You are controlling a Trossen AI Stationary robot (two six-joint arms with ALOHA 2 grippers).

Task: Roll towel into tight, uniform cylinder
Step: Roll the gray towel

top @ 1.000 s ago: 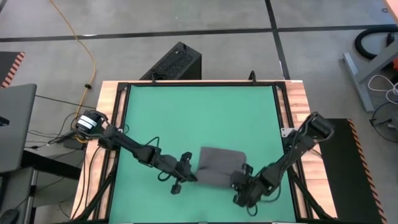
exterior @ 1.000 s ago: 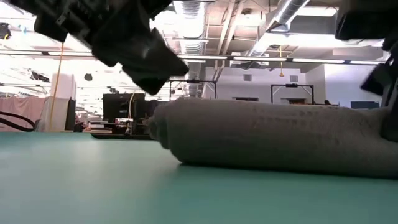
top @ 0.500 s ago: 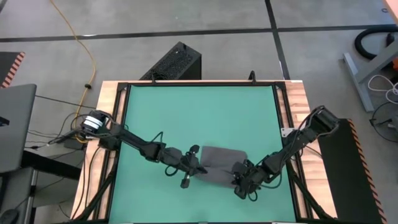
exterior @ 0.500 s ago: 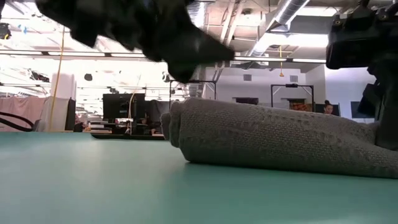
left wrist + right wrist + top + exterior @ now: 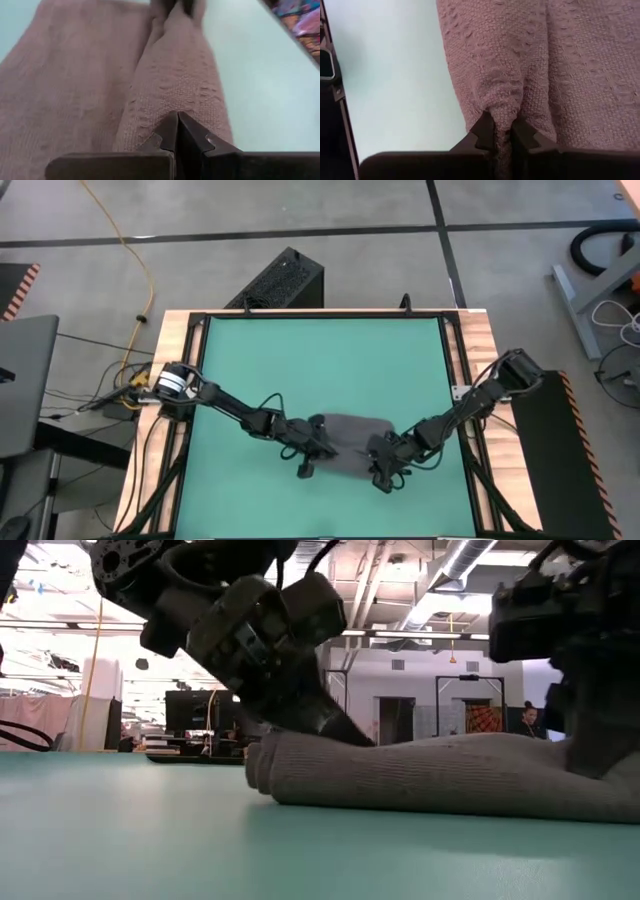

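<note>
You've got the towel (image 5: 348,442) lying on the green mat (image 5: 320,360) between both grippers, toward the mat's near edge. It's partly rolled: a thick rolled ridge runs lengthwise, with flat cloth still spread beside it. In the low view the roll (image 5: 430,775) lies on its side, one end showing folded layers.

Your left gripper (image 5: 177,125) sits at one end of the towel, jaws fully closed, fingertips together and pressed against the roll's ridge; no cloth between them that you can see. Roll stretches straight ahead of those jaws.

Your right gripper (image 5: 502,131) is at the opposite end, jaws nearly closed, pinching a small fold of the towel between the tips. Bare mat lies just beside that pinch.
</note>
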